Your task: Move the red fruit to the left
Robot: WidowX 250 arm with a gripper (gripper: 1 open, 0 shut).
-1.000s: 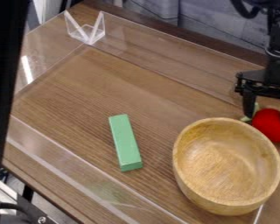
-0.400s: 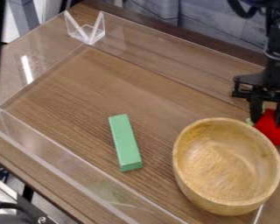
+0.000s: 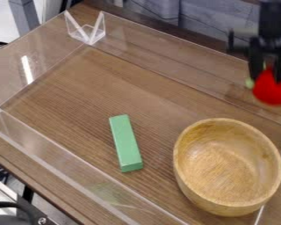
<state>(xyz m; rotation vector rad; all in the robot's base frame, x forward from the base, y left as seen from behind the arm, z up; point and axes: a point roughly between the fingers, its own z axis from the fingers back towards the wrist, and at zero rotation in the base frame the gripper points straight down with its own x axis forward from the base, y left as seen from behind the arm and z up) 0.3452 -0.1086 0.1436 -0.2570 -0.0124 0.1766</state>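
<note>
Gripper (image 3: 259,70) clamped on red fruit (image 3: 270,88), raised off bench (image 3: 61,107). Probably light, smooth; grasp round the middle, below leaves.

I look over a smooth wooden tabletop (image 3: 96,110) with a soft sheen, and at its near right a pale wooden bowl (image 3: 228,167), smooth inside. The green block (image 3: 126,143) looks matt (to my eye), while the fruit (image 3: 270,89) between my black jaws looks smooth.

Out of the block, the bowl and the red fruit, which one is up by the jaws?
The red fruit, held in the jaws; the green block and wooden bowl sit apart from them.
</note>
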